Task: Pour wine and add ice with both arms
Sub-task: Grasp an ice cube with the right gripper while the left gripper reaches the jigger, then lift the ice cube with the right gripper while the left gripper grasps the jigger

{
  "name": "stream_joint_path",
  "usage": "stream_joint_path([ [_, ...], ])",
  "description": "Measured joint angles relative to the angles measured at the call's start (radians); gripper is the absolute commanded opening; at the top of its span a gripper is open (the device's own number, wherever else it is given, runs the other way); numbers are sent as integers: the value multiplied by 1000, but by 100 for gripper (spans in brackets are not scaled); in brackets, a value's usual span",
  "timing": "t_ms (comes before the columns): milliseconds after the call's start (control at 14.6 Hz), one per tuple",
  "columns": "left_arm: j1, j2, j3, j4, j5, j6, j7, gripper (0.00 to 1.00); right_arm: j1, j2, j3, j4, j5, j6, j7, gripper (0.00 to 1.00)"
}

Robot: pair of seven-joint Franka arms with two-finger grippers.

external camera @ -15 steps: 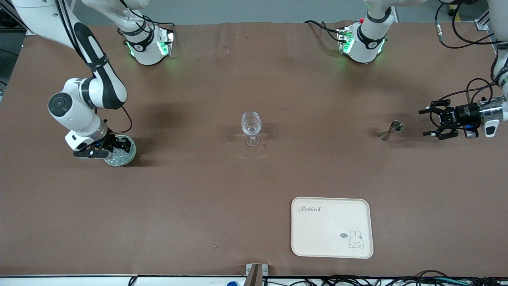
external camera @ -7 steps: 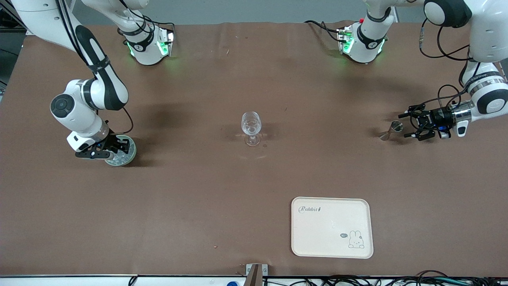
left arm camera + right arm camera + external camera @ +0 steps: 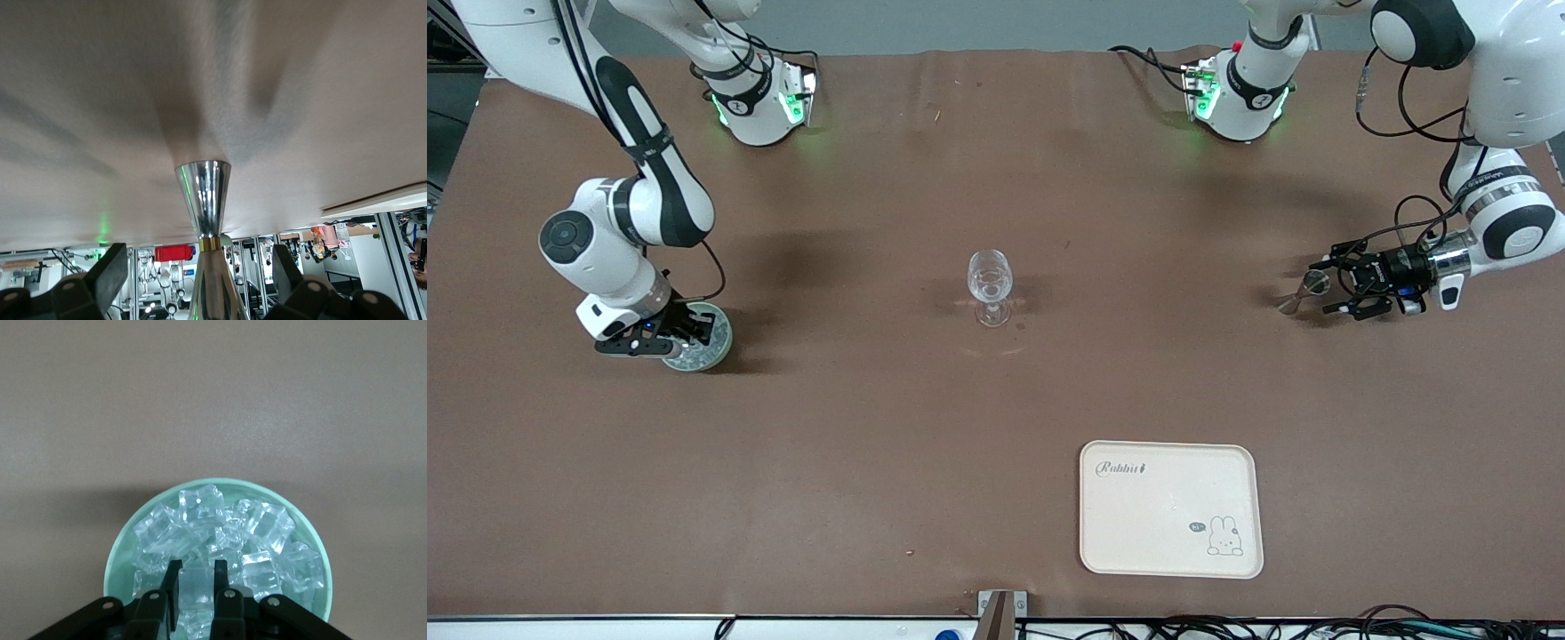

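Ice: small clear glassy cubes (image 3: 227, 540) heaped in a pale green round bowl (image 3: 119, 550) at the right arm's end of the tabletop.
Held cube: one cube (image 3: 195, 587) pinched between the right tool's (image 3: 193, 577) closed fingers.

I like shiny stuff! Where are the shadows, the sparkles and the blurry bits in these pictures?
Front view: dark soft shadows lie on the table under both arms and beside the glass. Left wrist view: the steel jigger gleams with streaks, sharp, while the open left gripper looks blurry. Right wrist view: the ice glints white in the green bowl, the right gripper shut on one cube.
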Motion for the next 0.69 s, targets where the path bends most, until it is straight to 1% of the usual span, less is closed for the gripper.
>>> stream_joint_path([
  [69, -3, 0, -8, -10, -13, 1, -1, 90, 0, -2, 0, 23, 0, -47, 0, 6],
  [137, -5, 1, -13, -19, -22, 3, -1, 90, 0, -6, 0, 62, 0, -124, 0, 5],
  [206, -6, 1, -17, -25, -31, 5, -1, 90, 0, -14, 0, 117, 0, -222, 0, 5],
  [343, -7, 2, -20, -31, -53, 19, -8, 83, -2, -41, -3, 243, 0, -417, 0, 5],
  [617, -9, 2, -20, -37, -58, 25, -32, 77, -15, -110, -10, 430, 0, -626, 2, 4],
  [685, -9, 2, -20, -37, -58, 26, -43, 64, -16, -118, -10, 482, 1, -685, 4, 4],
])
